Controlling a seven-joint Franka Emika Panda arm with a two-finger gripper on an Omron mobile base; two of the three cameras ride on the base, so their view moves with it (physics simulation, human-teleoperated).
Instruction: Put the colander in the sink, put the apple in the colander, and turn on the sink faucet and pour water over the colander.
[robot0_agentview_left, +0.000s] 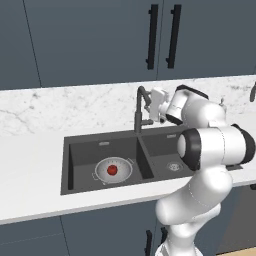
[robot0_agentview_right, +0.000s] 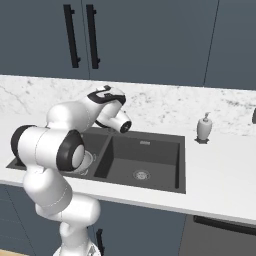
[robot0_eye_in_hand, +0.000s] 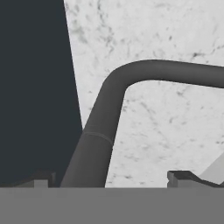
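Bench (robot0_agentview_left: 30, 170) carries the sink (robot0_agentview_left: 80, 150), 2 basins. Colander (robot0_agentview_left: 102, 172) sits in the left basin w/ the apple (robot0_agentview_left: 112, 170) inside it, so steps 1 and 2 look done. Step in hand, in my judgement: turning on the sink faucet (robot0_agentview_left: 138, 107). My fingers (robot0_eye_in_hand: 179, 177) are spread, released, 1 each side of the faucet pipe in the hand view, gripping nothing. Next move likely needs me to push the spout round towards the colander.

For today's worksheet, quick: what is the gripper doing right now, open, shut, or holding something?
Gripper: open, its fingertips standing either side of the faucet pipe, holding nothing.
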